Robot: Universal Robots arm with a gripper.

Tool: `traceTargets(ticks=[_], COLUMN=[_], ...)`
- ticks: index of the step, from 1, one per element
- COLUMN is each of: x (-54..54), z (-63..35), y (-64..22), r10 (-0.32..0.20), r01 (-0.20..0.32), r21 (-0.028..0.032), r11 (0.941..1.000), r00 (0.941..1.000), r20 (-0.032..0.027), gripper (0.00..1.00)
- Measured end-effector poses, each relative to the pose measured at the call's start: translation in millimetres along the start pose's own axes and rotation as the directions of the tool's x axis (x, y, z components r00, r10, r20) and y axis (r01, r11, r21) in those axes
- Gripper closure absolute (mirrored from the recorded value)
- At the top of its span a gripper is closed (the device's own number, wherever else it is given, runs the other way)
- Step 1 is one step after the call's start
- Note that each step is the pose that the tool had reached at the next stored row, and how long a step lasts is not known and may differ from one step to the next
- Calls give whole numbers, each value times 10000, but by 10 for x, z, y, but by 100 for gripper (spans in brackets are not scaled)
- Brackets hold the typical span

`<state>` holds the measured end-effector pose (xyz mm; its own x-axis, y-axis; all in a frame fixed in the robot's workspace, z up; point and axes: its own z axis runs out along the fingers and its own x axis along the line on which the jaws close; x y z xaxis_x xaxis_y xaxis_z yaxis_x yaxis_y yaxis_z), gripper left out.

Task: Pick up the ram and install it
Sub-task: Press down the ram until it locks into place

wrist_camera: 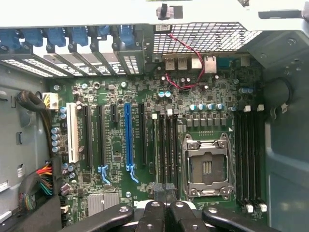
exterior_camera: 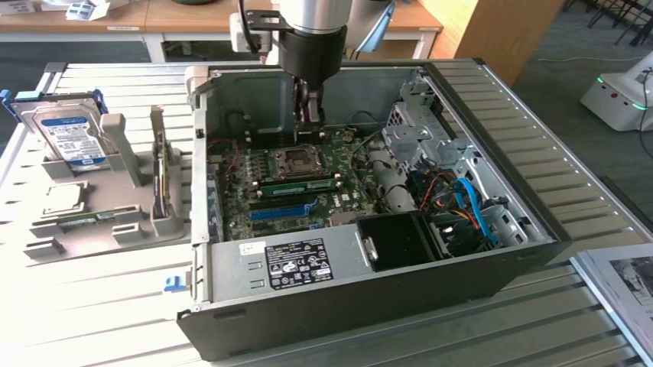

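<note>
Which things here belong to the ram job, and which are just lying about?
Job: ram in a slot beside the CPU socket; tool above the motherboard; open computer case; grey stand with a ram stick.
Lying about: hard drive; printed sheet.

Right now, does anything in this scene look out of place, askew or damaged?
Nothing looks spilled, askew or damaged. The computer case lies open, the CPU socket sits bare with no cooler, and the tool hangs inside above the motherboard.
</note>
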<state>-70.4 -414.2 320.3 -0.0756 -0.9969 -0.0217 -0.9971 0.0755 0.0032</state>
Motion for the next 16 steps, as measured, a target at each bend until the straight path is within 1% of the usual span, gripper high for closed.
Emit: traceTargets(ticks=[5, 9, 13, 16], x=[0, 0, 0, 0], z=[0, 0, 0, 0], y=[0, 0, 0, 0], r10=[410, 783, 1137, 1419], r01=[-410, -783, -1137, -1419], r21=[9, 16, 24, 31], r11=[9992, 9969, 9935, 9899], r00=[9992, 9969, 9935, 9899], r20=[1, 3, 4, 7], gripper=[90, 90, 90, 90])
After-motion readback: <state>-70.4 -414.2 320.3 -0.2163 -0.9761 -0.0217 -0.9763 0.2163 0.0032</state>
